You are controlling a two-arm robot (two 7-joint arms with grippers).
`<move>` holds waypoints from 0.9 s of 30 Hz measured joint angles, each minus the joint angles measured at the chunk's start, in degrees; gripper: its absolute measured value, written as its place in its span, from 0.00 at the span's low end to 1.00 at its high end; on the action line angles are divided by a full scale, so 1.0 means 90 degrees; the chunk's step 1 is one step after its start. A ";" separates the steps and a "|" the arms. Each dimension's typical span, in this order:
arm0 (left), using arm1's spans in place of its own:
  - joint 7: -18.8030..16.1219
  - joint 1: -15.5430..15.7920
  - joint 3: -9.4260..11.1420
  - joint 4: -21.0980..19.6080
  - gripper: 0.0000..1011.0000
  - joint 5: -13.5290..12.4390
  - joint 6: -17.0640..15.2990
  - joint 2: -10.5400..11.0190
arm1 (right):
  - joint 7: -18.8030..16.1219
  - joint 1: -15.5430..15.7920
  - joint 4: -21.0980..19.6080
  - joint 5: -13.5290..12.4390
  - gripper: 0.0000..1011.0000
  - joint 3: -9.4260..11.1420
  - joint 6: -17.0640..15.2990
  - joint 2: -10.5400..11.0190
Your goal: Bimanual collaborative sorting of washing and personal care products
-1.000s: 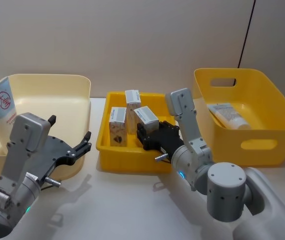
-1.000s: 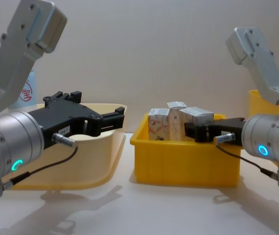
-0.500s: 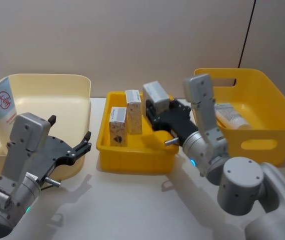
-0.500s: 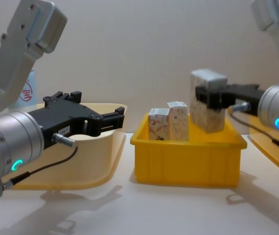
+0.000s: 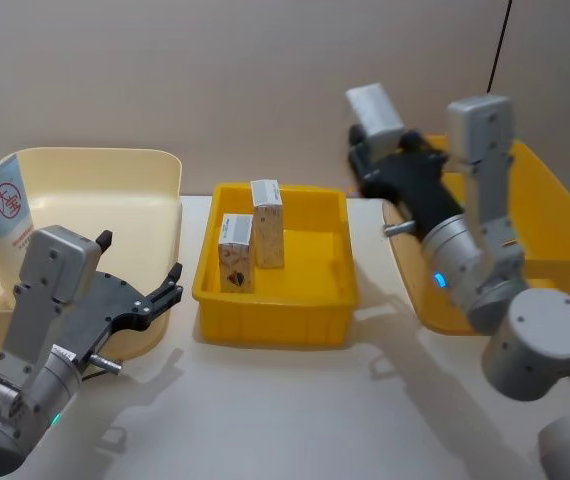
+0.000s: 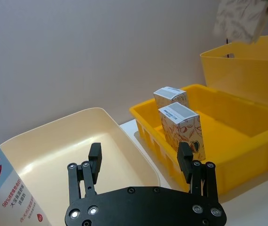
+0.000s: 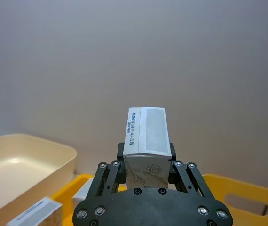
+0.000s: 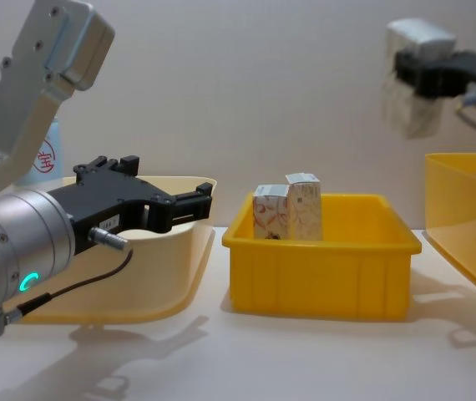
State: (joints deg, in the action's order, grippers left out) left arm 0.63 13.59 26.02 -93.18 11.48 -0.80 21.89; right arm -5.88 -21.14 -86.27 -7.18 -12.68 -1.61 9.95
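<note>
Right gripper (image 5: 373,152) clamped on one small carton (image 5: 375,108), held high near the yellow handled bin (image 5: 550,215); two cartons (image 5: 251,235) upright in the small yellow tray (image 5: 310,300); left gripper (image 5: 155,285) jaws apart by the cream bin (image 5: 155,195) holding a tube (image 5: 3,212).

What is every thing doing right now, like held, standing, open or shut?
Right gripper: shut on a carton, raised by the deep yellow bin.
Held carton: gripped, in the air.
Two cartons: standing upright in the yellow tray.
Left gripper: open, holding nothing, by the cream bin.
Squeeze tube: leaning in the cream bin.
</note>
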 joint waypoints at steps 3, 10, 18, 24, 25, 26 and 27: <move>0.0000 0.0000 0.0000 0.0000 0.99 0.0000 0.0000 0.0000 | 0.0093 0.0027 -0.0124 0.0043 0.45 0.0145 0.0094 0.0045; 0.0000 0.0000 0.0000 0.0000 0.99 0.0000 0.0000 0.0000 | 0.0387 0.0153 -0.0377 0.0173 0.45 0.0497 0.0186 0.0130; 0.0000 0.0000 0.0000 0.0000 0.99 0.0000 0.0000 0.0000 | 0.0702 0.0338 -0.0535 0.0265 0.45 0.0830 -0.0037 0.0146; 0.0000 0.0000 0.0000 0.0000 0.99 0.0000 0.0000 0.0000 | 0.0904 0.0468 -0.0568 0.0290 0.45 0.1032 -0.0367 0.0102; 0.0000 0.0000 0.0000 0.0000 0.99 0.0000 0.0000 0.0000 | 0.0947 0.0498 -0.0568 0.0290 0.45 0.1078 -0.0460 0.0080; 0.0000 0.0000 0.0000 0.0000 0.99 0.0000 0.0000 0.0000 | 0.0964 0.0510 -0.0569 0.0290 0.45 0.1099 -0.0503 0.0070; 0.0000 0.0000 0.0000 0.0000 0.99 0.0000 0.0000 0.0000 | 0.0983 0.0517 -0.0569 0.0290 0.45 0.1111 -0.0547 0.0063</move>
State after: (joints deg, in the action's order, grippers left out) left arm 0.63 13.59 26.02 -93.18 11.48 -0.80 21.89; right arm 2.97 -16.48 -91.38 -4.57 -2.68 -6.53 10.52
